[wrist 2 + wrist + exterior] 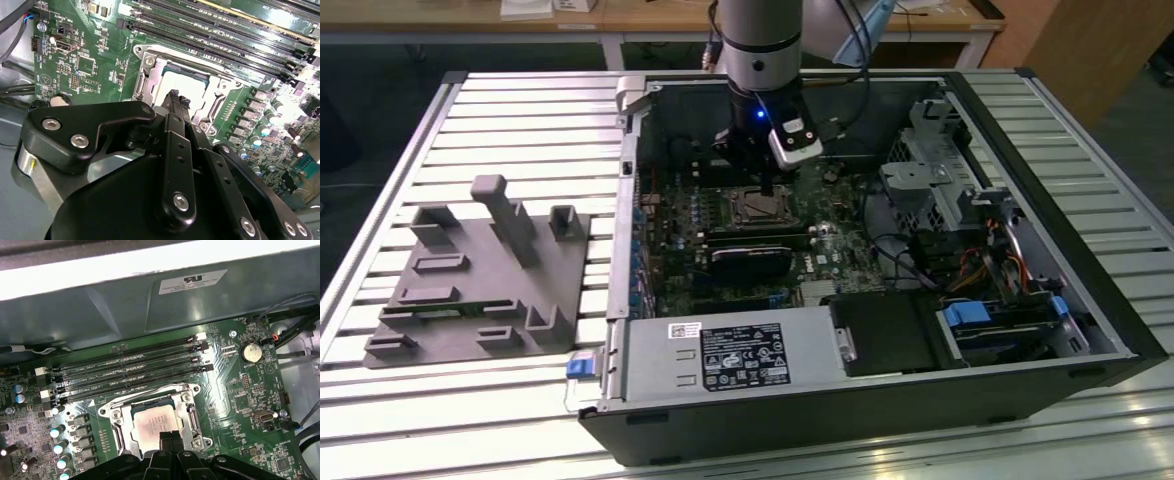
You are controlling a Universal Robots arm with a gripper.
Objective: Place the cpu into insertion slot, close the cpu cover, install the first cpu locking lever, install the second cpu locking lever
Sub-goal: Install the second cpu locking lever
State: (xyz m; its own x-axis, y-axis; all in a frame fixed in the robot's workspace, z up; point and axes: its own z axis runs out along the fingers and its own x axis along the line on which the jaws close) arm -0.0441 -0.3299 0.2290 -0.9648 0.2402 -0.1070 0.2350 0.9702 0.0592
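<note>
The cpu [150, 424], a pale silvery square, lies flat in the insertion slot [761, 208] on the green motherboard inside the open computer case. The cpu cover [119, 429], a silvery frame, lies down around the chip, which shows through its window. The chip [186, 80] and the frame [148, 74] are also seen in the second wrist view. My gripper [169, 438] hangs just above the near edge of the chip, its two black fingers pressed together with nothing between them. The exterior view has the gripper [765, 190] straight over the socket. The locking levers lie down along the sides of the frame.
Long black memory slots [130, 371] run beside the socket, with a coin battery [251, 352] and a row of capacitors [60, 432] nearby. A black card [747, 262], the power supply [727, 355] and drive cages [947, 180] crowd the case. A grey fixture [480, 275] sits at the exterior view's left.
</note>
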